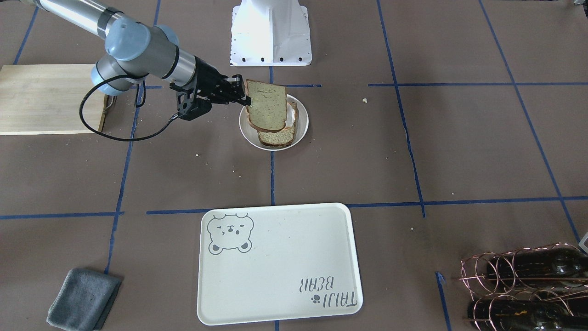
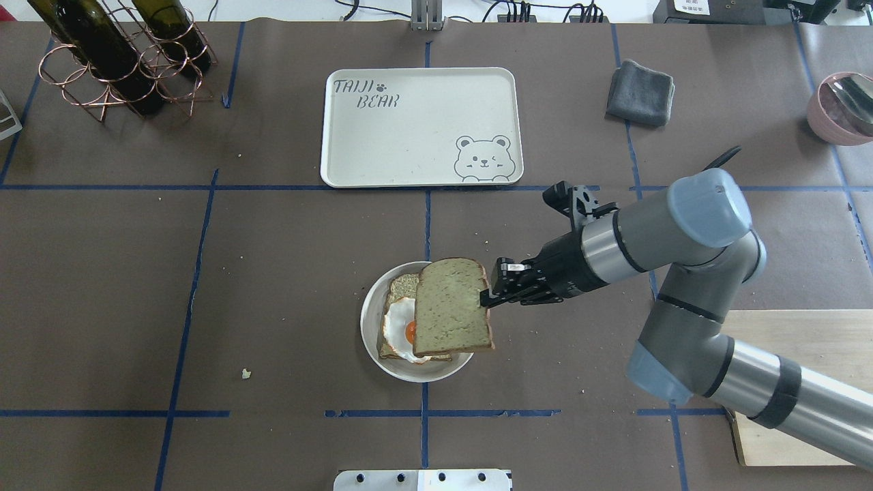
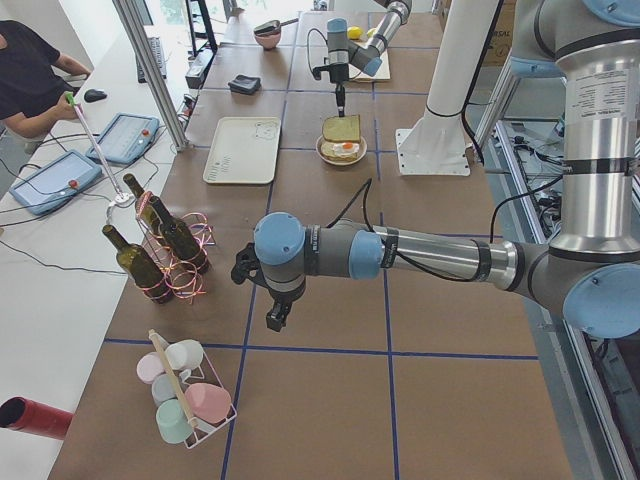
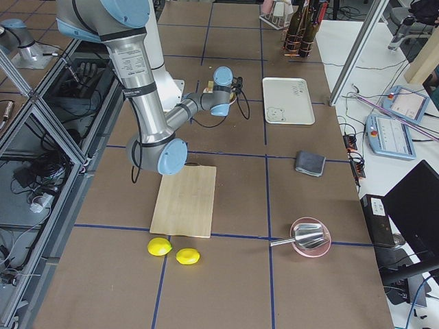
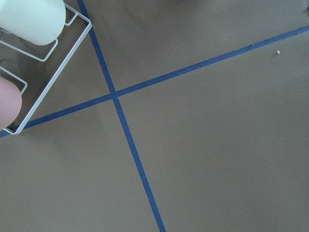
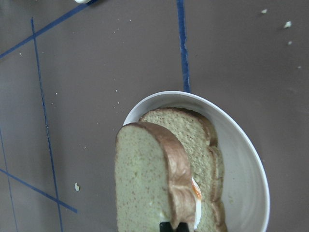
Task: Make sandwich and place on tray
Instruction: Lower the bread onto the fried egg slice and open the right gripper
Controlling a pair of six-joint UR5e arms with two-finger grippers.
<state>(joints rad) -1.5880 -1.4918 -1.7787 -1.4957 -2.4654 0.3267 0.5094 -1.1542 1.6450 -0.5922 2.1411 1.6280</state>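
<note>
The top slice (image 2: 451, 307) hangs tilted just above the plate (image 2: 372, 320), not resting on the stack. Its crust edge on the robot's right is clamped between the right jaws, which are closed to the thickness of the bread. That gripped edge sticks out past the plate's rim. Under it, the fried egg (image 2: 402, 332) lies on the lower slice (image 2: 402, 286), both partly uncovered on the side away from the arm. The plate stands on the brown counter (image 2: 273, 286) beside a blue tape line. The tray (image 2: 409, 136) lies well apart, farther out from the robot, with a stretch of counter between them. A grey cloth (image 2: 641, 92) lies off the tray's right end and a bottle rack (image 2: 116, 61) off its left. The left jaws show only in the left-side view, far from the plate, and I cannot tell whether they are apart or together
</note>
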